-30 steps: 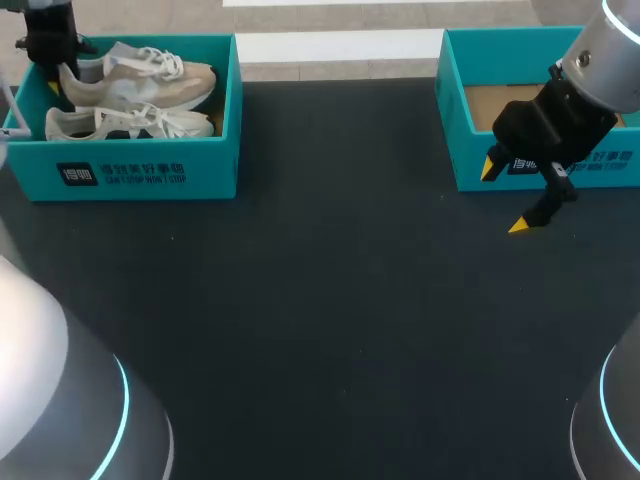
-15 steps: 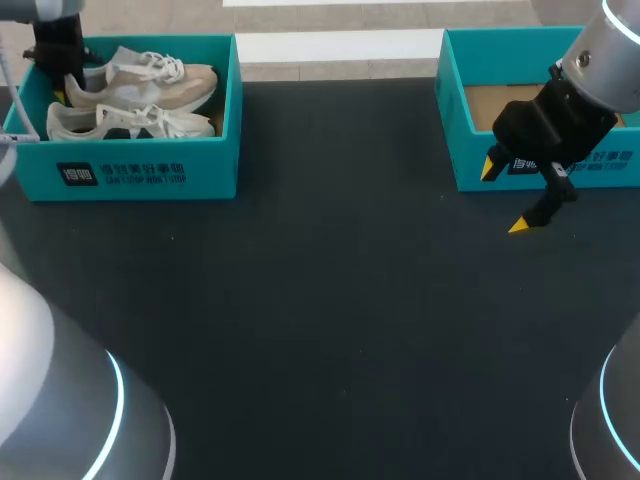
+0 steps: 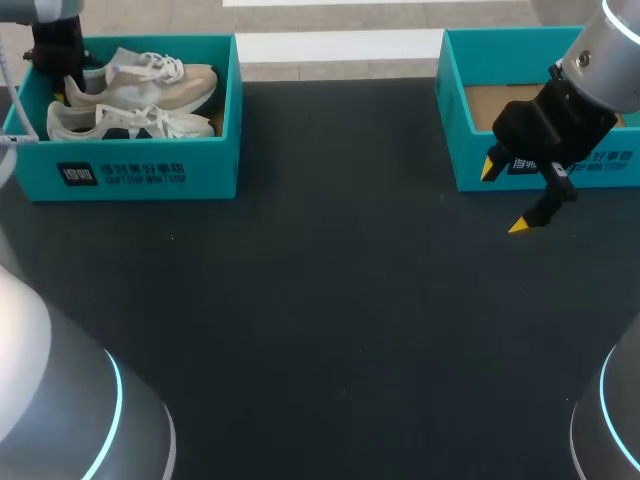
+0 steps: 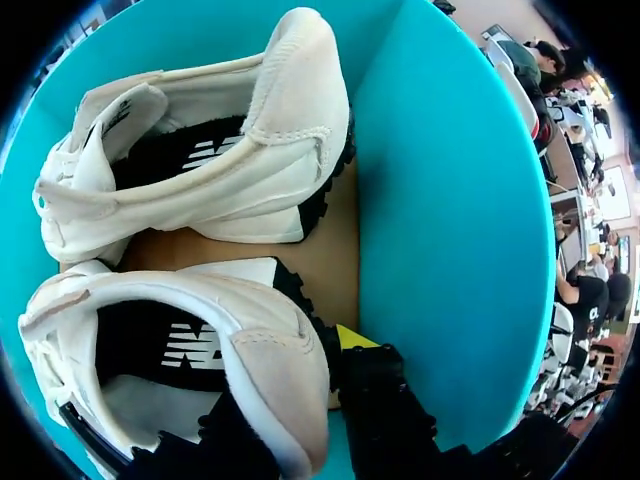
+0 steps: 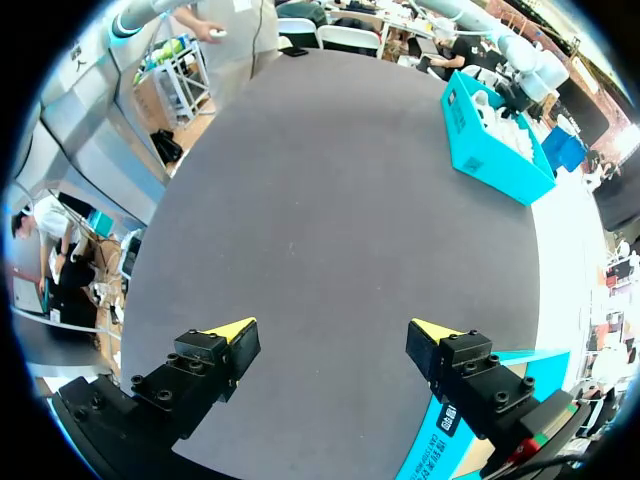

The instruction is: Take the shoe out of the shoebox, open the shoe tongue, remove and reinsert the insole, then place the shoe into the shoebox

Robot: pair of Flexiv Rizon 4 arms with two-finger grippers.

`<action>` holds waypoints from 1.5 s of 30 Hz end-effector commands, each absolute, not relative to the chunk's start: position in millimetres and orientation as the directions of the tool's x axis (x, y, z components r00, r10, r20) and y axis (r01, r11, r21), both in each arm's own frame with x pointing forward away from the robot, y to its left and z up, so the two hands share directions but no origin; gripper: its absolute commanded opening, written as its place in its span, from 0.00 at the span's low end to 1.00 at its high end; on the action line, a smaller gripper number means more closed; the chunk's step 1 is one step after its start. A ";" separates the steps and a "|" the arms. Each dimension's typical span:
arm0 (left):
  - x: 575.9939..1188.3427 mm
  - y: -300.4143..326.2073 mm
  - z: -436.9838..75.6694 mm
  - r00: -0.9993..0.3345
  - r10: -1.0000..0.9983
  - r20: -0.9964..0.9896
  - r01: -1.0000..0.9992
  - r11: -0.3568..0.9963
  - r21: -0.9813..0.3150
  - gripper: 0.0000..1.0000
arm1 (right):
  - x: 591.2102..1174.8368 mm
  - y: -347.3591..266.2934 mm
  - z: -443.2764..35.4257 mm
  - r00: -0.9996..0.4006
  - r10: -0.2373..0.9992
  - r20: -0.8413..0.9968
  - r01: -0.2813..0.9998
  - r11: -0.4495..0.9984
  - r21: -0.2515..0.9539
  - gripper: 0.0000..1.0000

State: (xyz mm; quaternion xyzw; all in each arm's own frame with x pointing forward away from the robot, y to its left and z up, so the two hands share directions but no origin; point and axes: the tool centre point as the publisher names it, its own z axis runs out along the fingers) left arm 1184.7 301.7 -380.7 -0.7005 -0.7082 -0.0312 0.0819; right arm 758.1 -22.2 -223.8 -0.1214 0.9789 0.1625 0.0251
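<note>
your left gripper (image 3: 58, 88) sits at a shoe (image 4: 250, 370) heel inside the shoebox (image 3: 150, 170); its hold you cannot tell. your right gripper (image 5: 332, 328) hangs wide open, empty.

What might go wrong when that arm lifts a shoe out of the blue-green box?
The left pincer is down at the heel of one shoe, close to the shoebox wall, so lifting might drag the box along. The second shoe lies close alongside, so it might get snagged and shift.
</note>
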 end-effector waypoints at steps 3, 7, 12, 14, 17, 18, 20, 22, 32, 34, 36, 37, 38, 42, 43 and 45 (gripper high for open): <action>1173.8 301.3 -387.8 0.049 0.986 0.158 0.997 -0.040 -0.062 0.00 | 759.1 -21.9 -224.6 -0.969 -0.230 -0.087 -0.246 0.918 0.311 1.00; 1166.2 301.1 -386.6 0.102 0.986 0.130 0.992 -0.091 -0.083 0.00 | 759.1 -21.9 -224.6 -0.969 -0.230 -0.087 -0.246 0.918 0.311 1.00; 1156.6 299.7 -385.6 0.164 0.980 0.111 0.983 -0.153 -0.100 0.00 | 759.1 -21.9 -224.6 -0.969 -0.230 -0.087 -0.246 0.918 0.311 1.00; 1154.1 299.3 -386.4 0.189 0.976 0.109 0.978 -0.177 -0.109 0.00 | 759.1 -21.9 -224.6 -0.969 -0.230 -0.087 -0.246 0.918 0.311 1.00; 1151.3 300.0 -386.7 0.203 0.974 0.106 0.975 -0.191 -0.112 0.00 | 759.1 -21.9 -224.6 -0.969 -0.230 -0.087 -0.246 0.918 0.311 1.00; 1150.7 300.4 -386.7 0.209 0.973 0.099 0.973 -0.197 -0.116 0.00 | 759.1 -21.9 -224.6 -0.969 -0.230 -0.087 -0.246 0.918 0.311 1.00; 1150.0 300.8 -386.9 0.219 0.971 0.099 0.971 -0.207 -0.119 0.00 | 759.1 -21.9 -224.6 -0.969 -0.230 -0.087 -0.246 0.918 0.311 1.00; 1149.4 300.9 -387.3 0.240 0.965 0.102 0.966 -0.228 -0.121 0.00 | 759.1 -21.9 -224.6 -0.969 -0.230 -0.087 -0.246 0.918 0.311 1.00; 1162.2 301.8 -375.4 0.186 0.980 0.064 0.980 -0.181 -0.084 0.00 | 759.1 -21.9 -224.6 -0.969 -0.230 -0.087 -0.246 0.918 0.311 1.00; 1167.0 300.0 -373.1 0.172 0.983 0.061 0.983 -0.168 -0.071 0.00 | 759.1 -21.9 -224.6 -0.969 -0.230 -0.087 -0.246 0.918 0.311 1.00; 1170.2 298.4 -372.8 0.161 0.985 0.063 0.986 -0.158 -0.057 0.00 | 759.1 -21.9 -224.6 -0.969 -0.230 -0.087 -0.246 0.918 0.311 1.00; 1171.8 297.7 -373.6 0.154 0.986 0.067 0.987 -0.151 -0.052 0.00 | 759.1 -21.9 -224.6 -0.969 -0.230 -0.087 -0.246 0.918 0.311 1.00; 1173.3 297.3 -375.0 0.143 0.987 0.071 0.989 -0.141 -0.043 0.00 | 759.1 -21.9 -224.6 -0.969 -0.230 -0.087 -0.246 0.918 0.311 1.00; 1176.2 297.7 -378.5 0.107 0.991 0.075 0.994 -0.105 -0.026 0.00 | 759.1 -21.9 -224.6 -0.969 -0.230 -0.087 -0.246 0.918 0.311 1.00; 1177.3 299.4 -379.2 0.087 0.993 0.086 0.996 -0.086 -0.014 0.00 | 759.1 -21.9 -224.6 -0.969 -0.230 -0.087 -0.246 0.918 0.311 1.00; 1180.5 303.7 -380.3 0.059 0.996 0.065 0.998 -0.058 -0.021 0.00 | 759.1 -21.9 -224.6 -0.969 -0.230 -0.087 -0.246 0.918 0.311 1.00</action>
